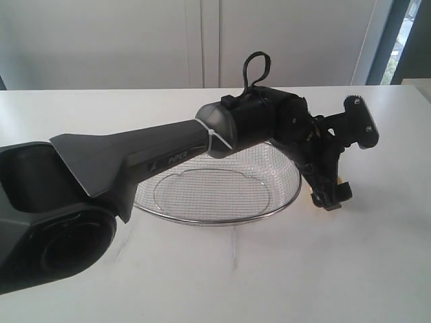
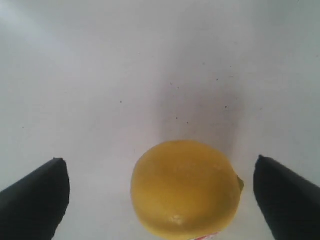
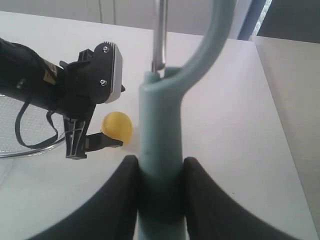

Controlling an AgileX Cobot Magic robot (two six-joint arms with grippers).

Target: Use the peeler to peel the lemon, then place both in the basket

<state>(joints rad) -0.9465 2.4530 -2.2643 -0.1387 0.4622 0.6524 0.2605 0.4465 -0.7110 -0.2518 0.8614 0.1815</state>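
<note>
The yellow lemon [image 2: 185, 190] lies on the white table between the wide-apart fingers [image 2: 35, 200] of my left gripper [image 2: 160, 165], which is open and does not touch it. A bit of red-and-white sticker shows at the lemon's edge. From the right wrist, the lemon [image 3: 117, 126] sits just beyond the downward-pointing left gripper [image 3: 82, 147], to the right of the basket [image 1: 215, 221]. My right gripper [image 3: 160, 175] is shut on the thick handle of the pale teal peeler [image 3: 160, 125], whose head and blade point away. In the exterior view the left gripper [image 1: 330, 196] hides most of the lemon.
The left arm [image 1: 155, 158] stretches across over the wire basket [image 3: 25, 150], which holds nothing. The table's right edge [image 3: 272, 100] runs well away from the lemon. A white wall and a window frame stand behind.
</note>
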